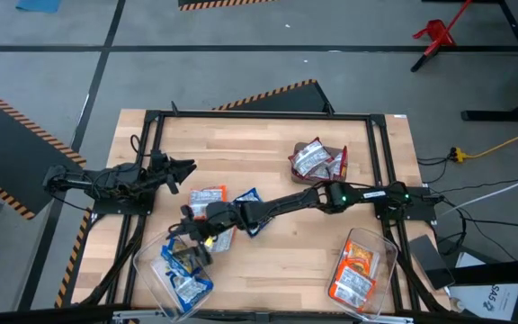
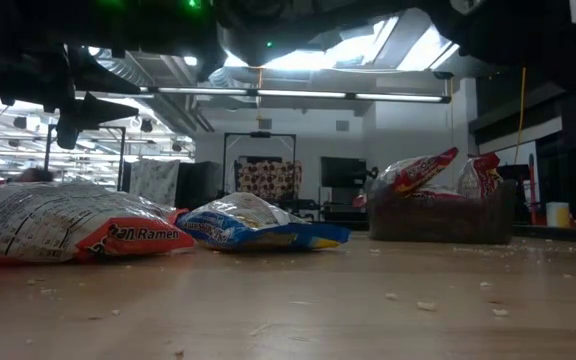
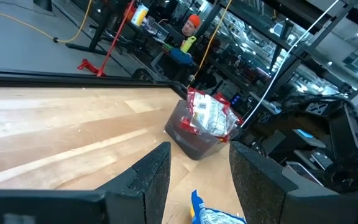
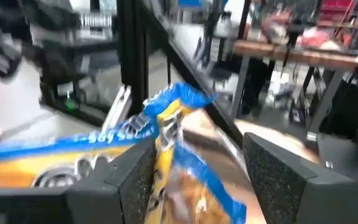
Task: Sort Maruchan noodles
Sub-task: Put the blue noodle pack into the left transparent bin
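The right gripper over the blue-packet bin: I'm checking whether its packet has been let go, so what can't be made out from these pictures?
- Right gripper, high view: the arm hides the fingertips, so contact with a packet is unclear.
- Blue-yellow packet, right wrist view: blurred; whether it hangs or already lies in the bin is unclear.
- Clear bin, high view: its packet count is too small to tell.
- Low view: the right gripper is out of view.
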Tool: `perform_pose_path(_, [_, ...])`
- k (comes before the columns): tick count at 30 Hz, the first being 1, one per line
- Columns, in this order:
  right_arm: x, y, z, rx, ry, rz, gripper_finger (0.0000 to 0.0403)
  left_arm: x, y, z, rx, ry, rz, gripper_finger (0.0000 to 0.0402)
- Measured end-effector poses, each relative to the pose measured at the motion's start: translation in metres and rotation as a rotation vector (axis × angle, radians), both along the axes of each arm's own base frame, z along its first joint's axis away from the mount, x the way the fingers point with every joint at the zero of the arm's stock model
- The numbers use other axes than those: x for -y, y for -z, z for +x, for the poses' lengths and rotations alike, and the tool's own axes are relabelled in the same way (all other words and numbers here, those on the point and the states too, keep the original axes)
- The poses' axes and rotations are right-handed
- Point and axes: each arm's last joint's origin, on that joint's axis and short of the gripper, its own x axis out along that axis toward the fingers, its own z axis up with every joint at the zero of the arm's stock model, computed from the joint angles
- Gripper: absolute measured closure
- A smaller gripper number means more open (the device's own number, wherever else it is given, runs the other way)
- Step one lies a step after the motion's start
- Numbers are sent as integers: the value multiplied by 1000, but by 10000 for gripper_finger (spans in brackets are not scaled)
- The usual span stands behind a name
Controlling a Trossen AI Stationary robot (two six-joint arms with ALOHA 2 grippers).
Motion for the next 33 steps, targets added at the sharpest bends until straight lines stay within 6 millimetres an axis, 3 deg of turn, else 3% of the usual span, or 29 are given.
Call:
perform_pose_path(10, [0, -21, -10, -126, 5, -181, 175, 2, 0, 1, 1, 80, -8, 243])
perform_pose_path(15, [-7, -67, -23, -50, -6, -226, 175, 5, 0, 2, 17, 198, -48, 243])
perform_pose_path(18, [-9, -95, -37, -79, -10, -252, 175, 7, -10, 0, 40, 264, -45, 243])
perform_pose_path(22, [-6, -123, -65, -220, -9, -342, 175, 9, -35, -6, 68, 322, -23, 244])
perform_pose_path(26, [0, -178, -109, -280, 51, -464, 175, 15, -60, -3, 42, 410, 0, 244])
perform_pose_path(33, [13, -241, -182, -393, 286, -593, 175, 28, -86, 36, -237, 402, -133, 251])
